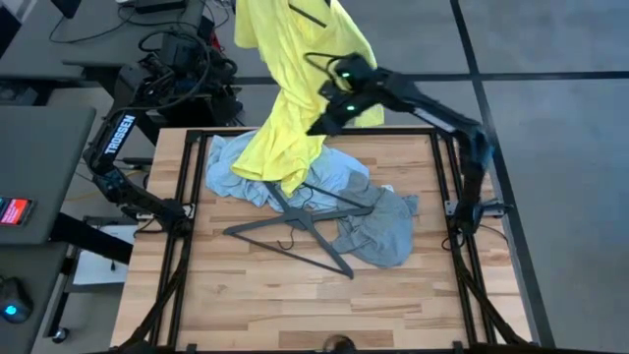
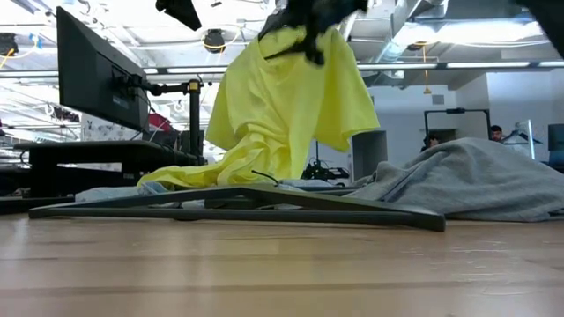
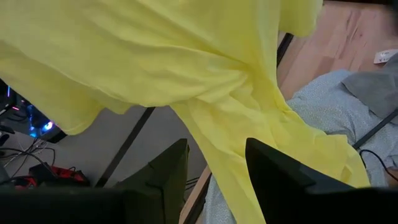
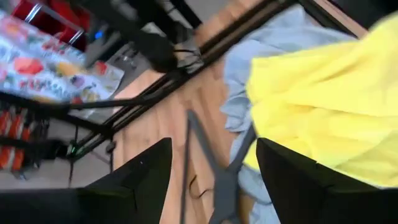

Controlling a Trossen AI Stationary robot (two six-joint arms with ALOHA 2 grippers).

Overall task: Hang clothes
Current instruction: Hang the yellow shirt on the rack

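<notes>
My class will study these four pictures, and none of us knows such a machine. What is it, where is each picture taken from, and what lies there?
It is a robot: two dark arms at a wooden table. One picture looks straight down, one level across the tabletop, two from cameras on the wrists. On the table lie a pale blue shirt, a grey T-shirt and a dark hanger. A yellow T-shirt hangs from above, its end trailing onto the pile; what holds it up is unclear. The right gripper hovers open beside it. The left gripper is close against the yellow cloth; whether it grips cannot be seen.
</notes>
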